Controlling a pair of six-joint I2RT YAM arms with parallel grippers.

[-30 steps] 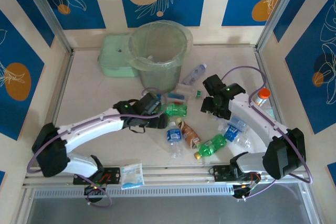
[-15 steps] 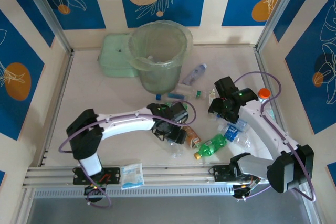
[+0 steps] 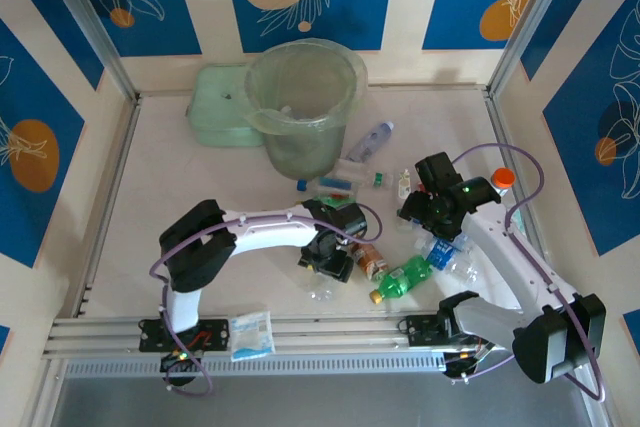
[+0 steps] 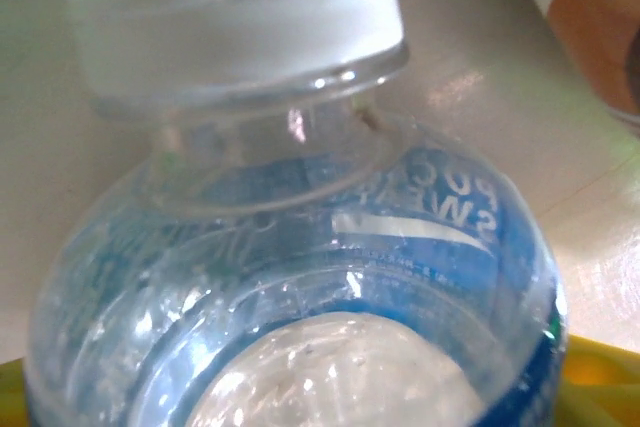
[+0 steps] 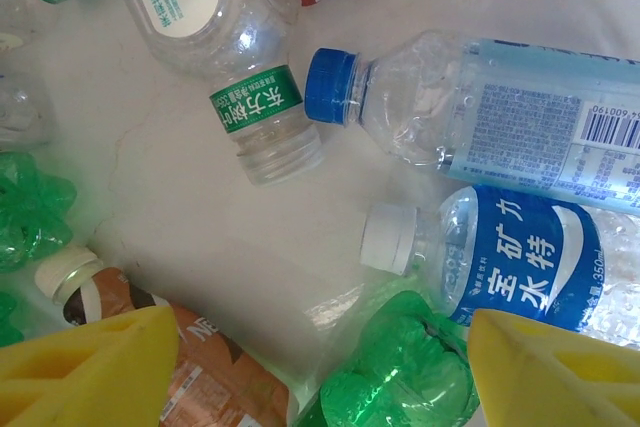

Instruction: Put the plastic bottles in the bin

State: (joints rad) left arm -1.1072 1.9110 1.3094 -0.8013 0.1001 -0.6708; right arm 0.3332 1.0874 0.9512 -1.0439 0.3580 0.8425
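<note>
My left gripper (image 3: 330, 257) is down over a clear plastic bottle (image 4: 300, 277) with a blue label and a white cap. That bottle sits between the jaws, and slivers of yellow pad (image 4: 605, 372) show at its sides; its end (image 3: 322, 291) pokes out toward the near edge. My right gripper (image 5: 322, 372) hangs open above a green bottle (image 5: 400, 372), with a brown-labelled bottle (image 5: 210, 372) to its left and a blue-labelled one (image 5: 520, 262) to its right. The bin (image 3: 300, 137) stands at the back, left of centre, apart from both grippers.
A mint-green box (image 3: 215, 112) lies left of the bin. More bottles lie near the bin (image 3: 370, 139) and between the arms (image 3: 345, 182). A white bottle with an orange cap (image 3: 500, 179) stands by the right wall. A small packet (image 3: 250, 335) rests on the front rail.
The left arm swung right and toward the near edge, coming down over the clear blue-labelled bottle while its jaws narrowed. The right gripper shifted slightly right and nearer.
</note>
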